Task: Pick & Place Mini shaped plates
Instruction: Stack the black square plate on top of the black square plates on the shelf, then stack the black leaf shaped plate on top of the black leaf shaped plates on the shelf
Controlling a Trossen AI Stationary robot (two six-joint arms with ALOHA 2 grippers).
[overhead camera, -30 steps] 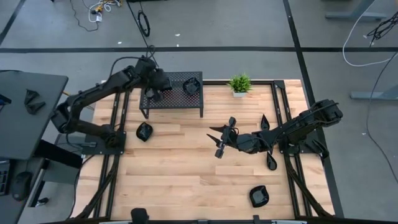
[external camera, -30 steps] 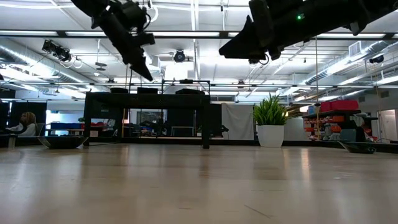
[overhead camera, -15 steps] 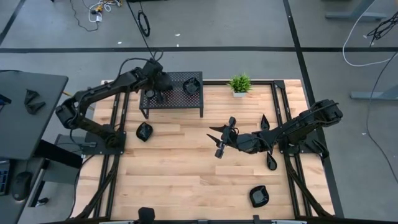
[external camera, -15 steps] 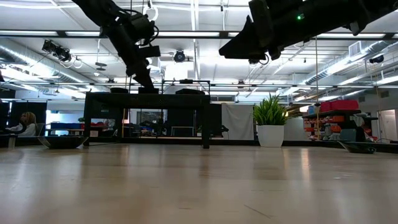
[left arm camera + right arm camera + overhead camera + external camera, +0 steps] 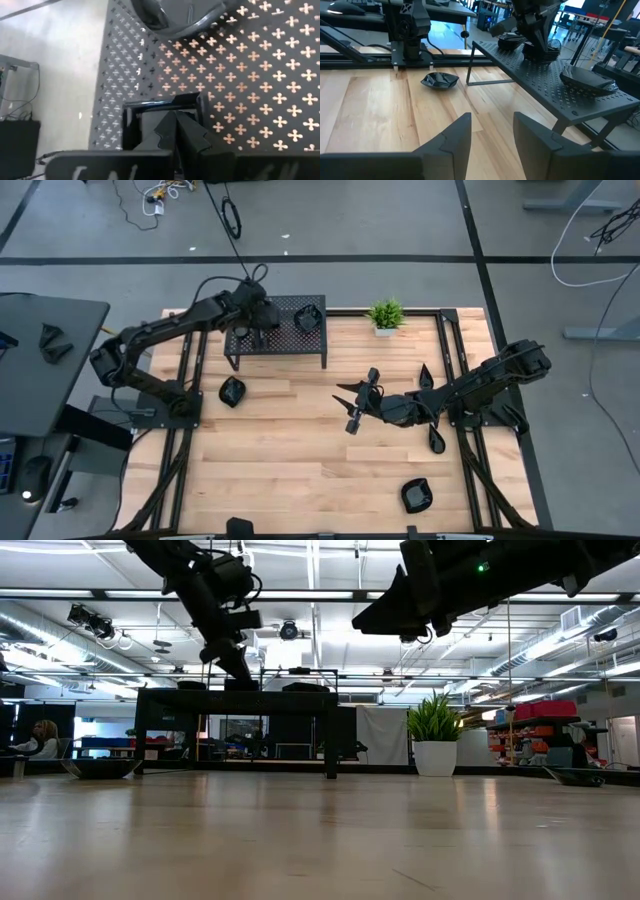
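Note:
My left gripper is over the left end of the black perforated rack, fingers shut and pointing down onto a square mini plate. In the right wrist view that plate sits on the rack top. More plates lie on the rack: one beside it and one at the right end. Others rest on the table at the left and on the right. My right gripper hovers open above mid-table and touches nothing. My left gripper comes at the square plate from above, pointing down, with both fingers closed together inside its outline near the far rim. The fingers themselves hide the place of contact. The plate's underside is on the rack top, level.
A small green potted plant stands at the far edge, right of the rack. Metal frame rails run along both sides of the table. Bare wood lies between the rack and my right gripper. A person sits far off in the room.
My left gripper has come down onto the rack's left end and shifted slightly toward the table's right, closing from slightly open. For the last half second it has kept moving slowly.

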